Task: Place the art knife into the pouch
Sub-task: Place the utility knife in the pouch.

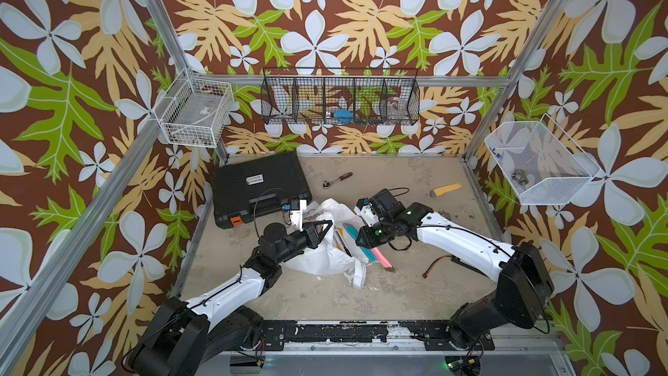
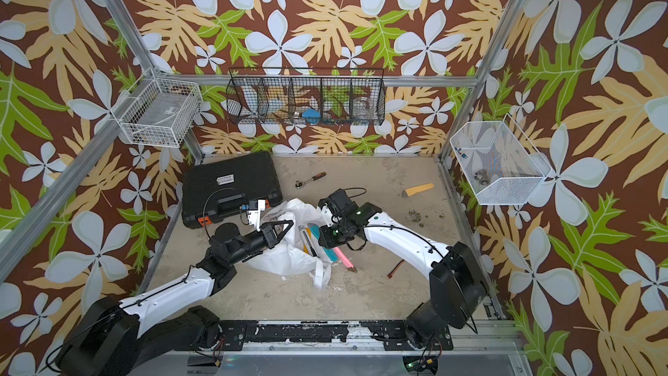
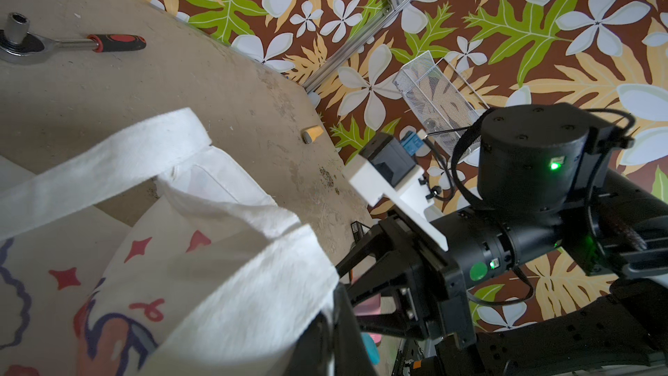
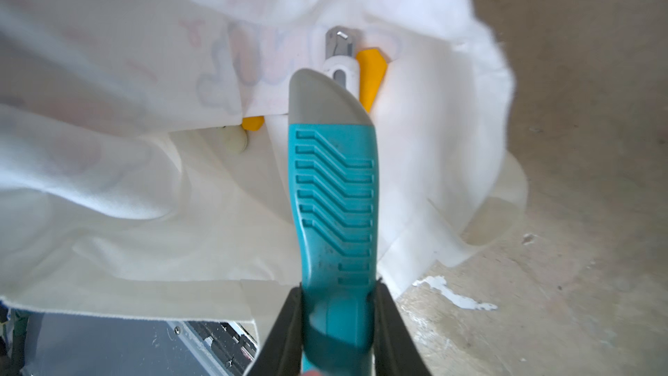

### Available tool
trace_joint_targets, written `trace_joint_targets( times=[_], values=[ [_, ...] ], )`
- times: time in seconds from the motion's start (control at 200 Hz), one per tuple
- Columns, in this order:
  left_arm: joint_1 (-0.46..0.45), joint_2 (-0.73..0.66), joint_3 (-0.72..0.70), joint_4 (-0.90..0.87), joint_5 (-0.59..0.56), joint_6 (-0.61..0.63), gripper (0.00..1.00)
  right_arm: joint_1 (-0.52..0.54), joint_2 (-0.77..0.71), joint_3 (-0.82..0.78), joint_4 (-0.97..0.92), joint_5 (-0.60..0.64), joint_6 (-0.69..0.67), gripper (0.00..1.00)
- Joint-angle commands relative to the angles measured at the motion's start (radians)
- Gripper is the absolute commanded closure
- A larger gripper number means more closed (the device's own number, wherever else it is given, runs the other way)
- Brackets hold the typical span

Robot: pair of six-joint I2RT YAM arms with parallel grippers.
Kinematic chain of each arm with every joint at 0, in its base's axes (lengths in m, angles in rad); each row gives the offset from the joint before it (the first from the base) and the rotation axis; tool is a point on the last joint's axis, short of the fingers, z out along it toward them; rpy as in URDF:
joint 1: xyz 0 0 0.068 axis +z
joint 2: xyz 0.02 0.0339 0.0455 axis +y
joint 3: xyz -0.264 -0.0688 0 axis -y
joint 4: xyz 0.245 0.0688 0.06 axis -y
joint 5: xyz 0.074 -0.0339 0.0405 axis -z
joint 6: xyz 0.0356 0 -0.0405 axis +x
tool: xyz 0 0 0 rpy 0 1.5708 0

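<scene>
Holding the teal art knife (image 4: 334,193) in my right hand (image 4: 339,302), I judge this to be the insertion step. The knife's grey nose is over the mouth of the pouch (image 4: 108,182), but the handle is not yet let go. The jaws stand partly open, pinching the rear of the handle from both sides, and most of the body projects ahead of them. Whether the nose rests on the cloth or hangs just above it I cannot tell.

Just beyond the nose, a white-and-yellow cutter (image 4: 343,66) lies inside the pouch. In a top view a pink tool (image 1: 383,258) pokes out from under the right hand onto the surface (image 1: 397,294).

Across the opening, my left hand (image 1: 329,225) is fully closed on the pouch's rim and holds it lifted, so the mouth gapes toward the knife. Next, I reckon, the knife wants pushing further in along its own length, low enough to clear the raised rim. Then a release—with the left hand's pinch kept until it drops.

Farther back on the surface lie a ratchet wrench (image 1: 338,179) and the black tool case (image 1: 260,186), both apart from the work.
</scene>
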Motion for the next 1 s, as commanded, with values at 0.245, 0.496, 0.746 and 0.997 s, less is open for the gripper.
trace_joint_targets(
  times=[0.245,0.496,0.746,0.997],
  values=[
    [-0.002,-0.026,-0.004,0.012,0.001,0.011,1.00,0.029,0.204,0.225,0.010,-0.057,-0.032,0.77],
    [-0.001,-0.054,-0.008,-0.008,-0.006,0.013,1.00,0.024,0.362,0.391,0.006,-0.094,-0.076,0.76],
    [-0.001,-0.067,-0.004,-0.027,-0.011,0.016,1.00,-0.009,0.387,0.436,0.066,-0.119,-0.090,0.72],
    [-0.001,-0.060,-0.004,-0.032,-0.022,0.022,1.00,-0.032,0.280,0.320,0.113,-0.069,-0.110,0.23]
  ],
)
